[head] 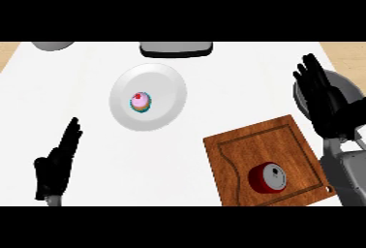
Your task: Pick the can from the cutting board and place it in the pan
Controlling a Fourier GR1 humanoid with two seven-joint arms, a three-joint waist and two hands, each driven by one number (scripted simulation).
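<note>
In the head view you see the red can [268,177] standing on the wooden cutting board [243,150], near its lower edge, untouched by either hand. Your right hand [323,99] hangs above the board's upper right corner with its fingers straight and spread, holding nothing; it covers much of what seems to be the grey pan [345,86], though you can only make out part of its rim. Your left hand [57,164] rests at the lower left, fingers straight and together, pointing up. A white plate [160,77] carrying a pink cupcake [141,102] sits left of centre.
</note>
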